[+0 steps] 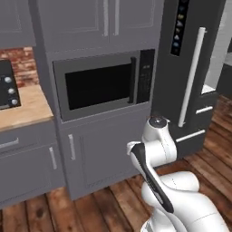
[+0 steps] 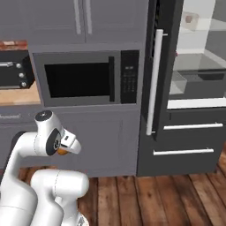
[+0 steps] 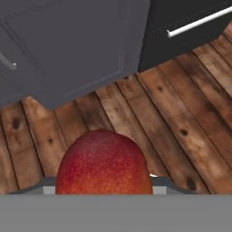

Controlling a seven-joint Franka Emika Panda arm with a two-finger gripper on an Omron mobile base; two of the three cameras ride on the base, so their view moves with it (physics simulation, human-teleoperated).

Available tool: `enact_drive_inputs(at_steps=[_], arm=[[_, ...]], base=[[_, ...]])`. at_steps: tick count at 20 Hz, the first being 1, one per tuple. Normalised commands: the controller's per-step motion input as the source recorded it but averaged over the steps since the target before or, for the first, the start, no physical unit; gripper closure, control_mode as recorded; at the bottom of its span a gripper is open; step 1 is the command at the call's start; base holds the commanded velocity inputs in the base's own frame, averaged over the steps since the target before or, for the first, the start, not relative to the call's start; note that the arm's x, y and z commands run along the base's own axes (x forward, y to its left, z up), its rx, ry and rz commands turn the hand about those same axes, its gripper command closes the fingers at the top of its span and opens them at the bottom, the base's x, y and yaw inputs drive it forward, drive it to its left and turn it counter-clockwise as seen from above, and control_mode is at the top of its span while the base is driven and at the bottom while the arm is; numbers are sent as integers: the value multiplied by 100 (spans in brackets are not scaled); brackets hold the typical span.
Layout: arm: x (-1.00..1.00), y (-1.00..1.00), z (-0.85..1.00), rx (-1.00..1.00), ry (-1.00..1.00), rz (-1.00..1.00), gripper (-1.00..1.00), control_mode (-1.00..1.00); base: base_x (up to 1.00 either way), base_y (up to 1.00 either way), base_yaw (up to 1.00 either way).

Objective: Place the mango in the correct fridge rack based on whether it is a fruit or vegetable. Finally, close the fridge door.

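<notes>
Mango (image 3: 103,163) sits between my fingers, red-orange and speckled, close to the hand camera; the right base view shows a sliver of it (image 2: 62,152) under my wrist. My gripper (image 2: 66,149) is clamped on the fruit and hangs low, in front of the grey lower cabinet (image 3: 68,45), above the wooden plank floor (image 3: 181,113). Microwave (image 2: 84,79) is built in above that cabinet. Fridge door (image 2: 161,66) with its long white bar handle (image 2: 154,81) stands open to my right. Beyond it, a pale-edged fridge rack (image 2: 198,103) is visible inside the lit compartment, well apart from the fruit.
</notes>
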Motion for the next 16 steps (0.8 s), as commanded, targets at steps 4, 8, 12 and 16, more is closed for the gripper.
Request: enact_drive_inputs(at_steps=[4, 8, 12, 16], arm=[[0, 0, 0, 0, 0, 0, 100, 100], [0, 0, 0, 0, 0, 0, 100, 100], [0, 0, 0, 0, 0, 0, 100, 100], [0, 0, 0, 0, 0, 0, 100, 100]], base=[[0, -100, -16], [0, -100, -16], [0, -100, -15], [0, -100, -13]])
